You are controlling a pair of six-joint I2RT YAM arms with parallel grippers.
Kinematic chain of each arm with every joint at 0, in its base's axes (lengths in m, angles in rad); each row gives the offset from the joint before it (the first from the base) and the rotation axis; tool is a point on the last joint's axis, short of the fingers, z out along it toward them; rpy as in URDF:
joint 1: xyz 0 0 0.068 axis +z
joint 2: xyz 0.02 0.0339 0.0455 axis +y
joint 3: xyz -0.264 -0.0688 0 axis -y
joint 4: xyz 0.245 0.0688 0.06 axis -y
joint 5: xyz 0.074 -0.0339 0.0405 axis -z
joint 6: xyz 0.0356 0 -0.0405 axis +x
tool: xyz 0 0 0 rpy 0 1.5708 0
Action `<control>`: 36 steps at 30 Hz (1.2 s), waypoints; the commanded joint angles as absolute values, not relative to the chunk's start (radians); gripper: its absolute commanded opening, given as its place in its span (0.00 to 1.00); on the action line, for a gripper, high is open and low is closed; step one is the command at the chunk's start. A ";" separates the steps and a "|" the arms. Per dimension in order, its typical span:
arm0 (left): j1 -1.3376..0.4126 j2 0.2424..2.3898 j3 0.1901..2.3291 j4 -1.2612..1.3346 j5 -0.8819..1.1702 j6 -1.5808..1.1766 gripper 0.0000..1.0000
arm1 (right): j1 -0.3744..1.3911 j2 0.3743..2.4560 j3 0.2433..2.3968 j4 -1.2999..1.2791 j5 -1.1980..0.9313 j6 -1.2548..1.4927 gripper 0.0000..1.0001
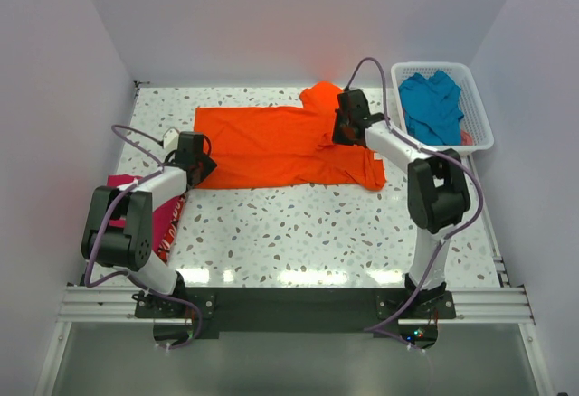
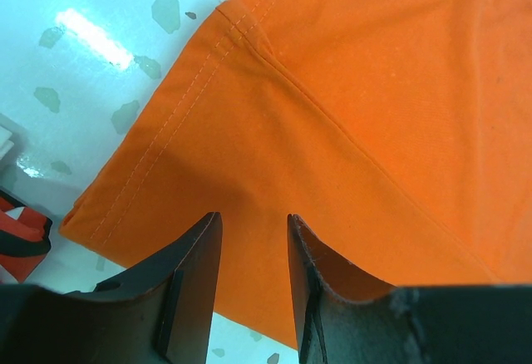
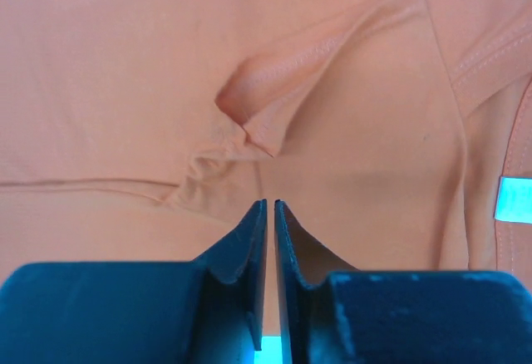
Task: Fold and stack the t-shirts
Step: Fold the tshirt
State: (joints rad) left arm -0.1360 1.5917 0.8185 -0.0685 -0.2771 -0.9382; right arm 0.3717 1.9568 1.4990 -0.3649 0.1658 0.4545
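Left hand (image 2: 253,217) open over hem corner of orange t-shirt (image 1: 271,143), right hand (image 3: 270,204) closed near sleeve pucker: best pinch both layers, lift evenly, keep fold edge straight.

Both arms (image 1: 398,147) show white links, black joints (image 1: 439,193), dark gripper fingers (image 2: 193,274) and what seem lilac cables (image 1: 366,61).

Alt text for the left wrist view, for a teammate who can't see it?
The left gripper is open, its fingers apart over the hemmed corner of the orange t-shirt, which lies flat on the speckled table. A red-and-black object shows at the left edge.
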 commanded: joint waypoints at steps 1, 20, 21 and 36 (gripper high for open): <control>-0.127 1.580 0.813 -0.031 -0.285 -0.920 0.42 | 0.367 1.959 1.460 -0.325 0.175 0.446 0.09; -0.114 1.588 0.798 -0.028 -0.284 -0.922 0.42 | 0.367 2.233 1.772 -0.373 0.104 0.426 0.23; -0.112 1.588 0.798 -0.026 -0.282 -0.923 0.42 | 0.367 2.243 1.781 -0.386 0.104 0.425 0.25; -0.086 1.427 0.732 -0.095 -0.334 -0.977 0.67 | 0.322 1.853 1.501 -0.503 0.218 0.440 0.56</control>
